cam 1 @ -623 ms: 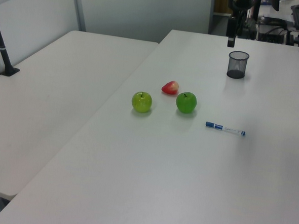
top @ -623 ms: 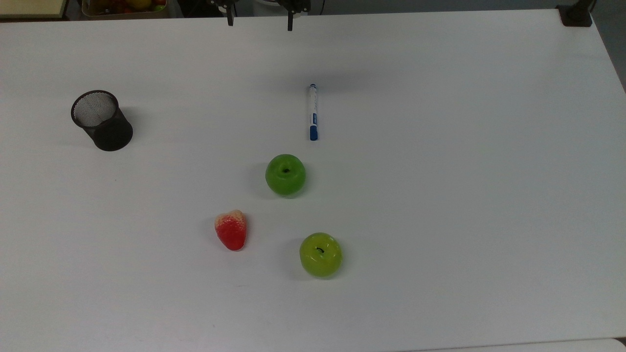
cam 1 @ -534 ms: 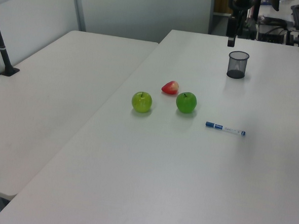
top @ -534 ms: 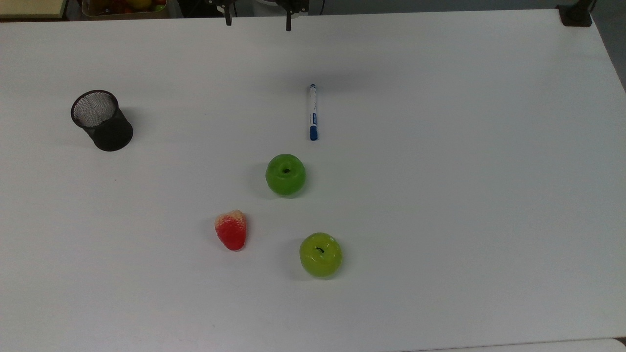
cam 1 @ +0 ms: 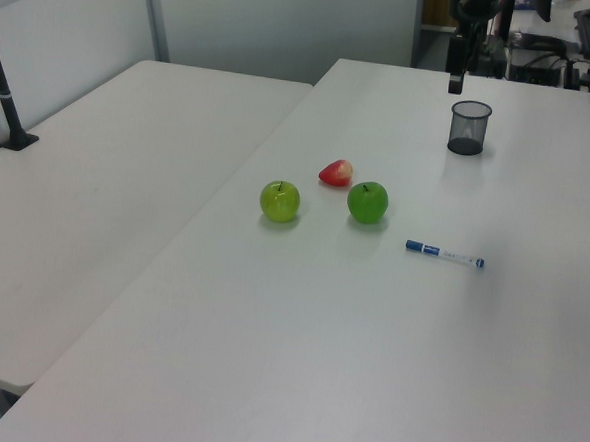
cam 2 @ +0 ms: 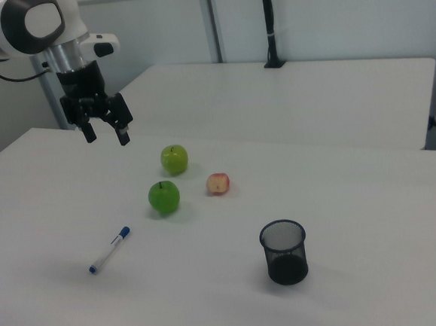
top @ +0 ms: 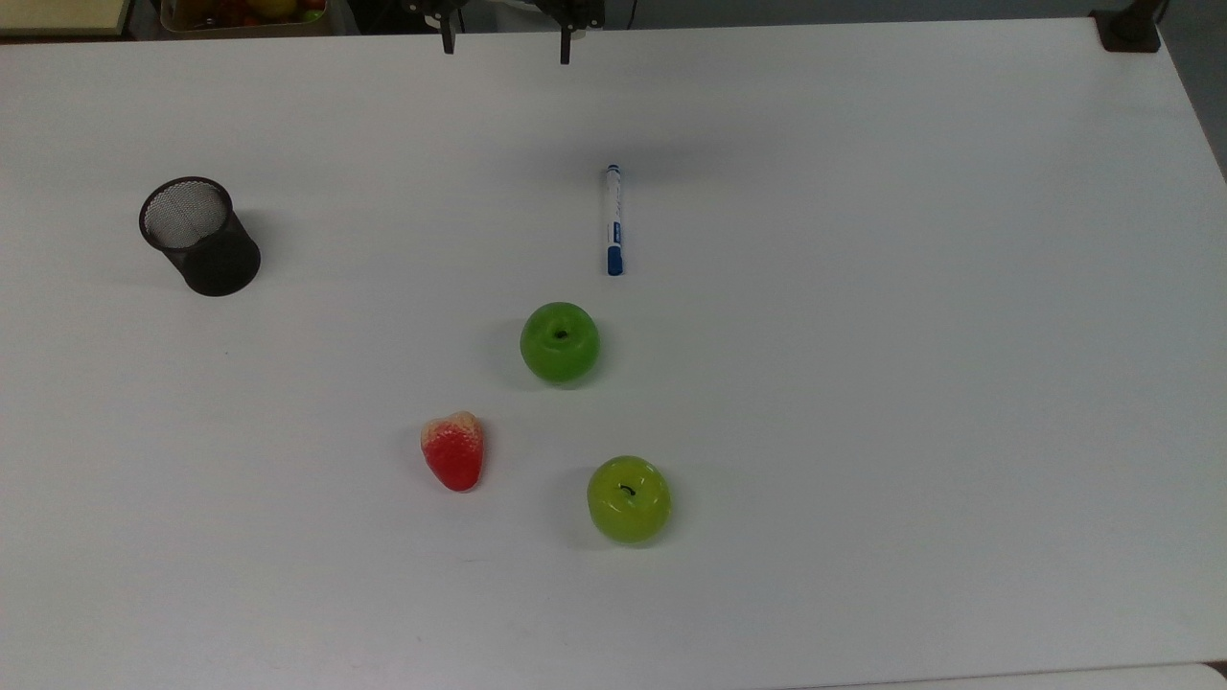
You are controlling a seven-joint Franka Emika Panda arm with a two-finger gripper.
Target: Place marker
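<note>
Mesh cup [top: 198, 236]: stands upright and empty, down and well off toward the top view's left of the gripper; the likely place for the pen.
Gripper [cam 2: 104, 132]: hangs above the table [top: 863, 383] with its two fingers spread wide and nothing between them.
Strawberry [top: 454, 450]: lies far below the gripper in the top view, out of the path.
Dark green apple [top: 560, 342]: sits beyond the marker from the gripper, near the cap end.
Marker [top: 613, 219]: lies flat and free on the table, a little toward the top view's right of the gripper and lower in frame, capped end pointing away from it.
Step in hand: reaching for the pen, as I judge it.
Doing it well: straddle the barrel at mid-length, fingers across its thin width; descend straight so it cannot roll.
</note>
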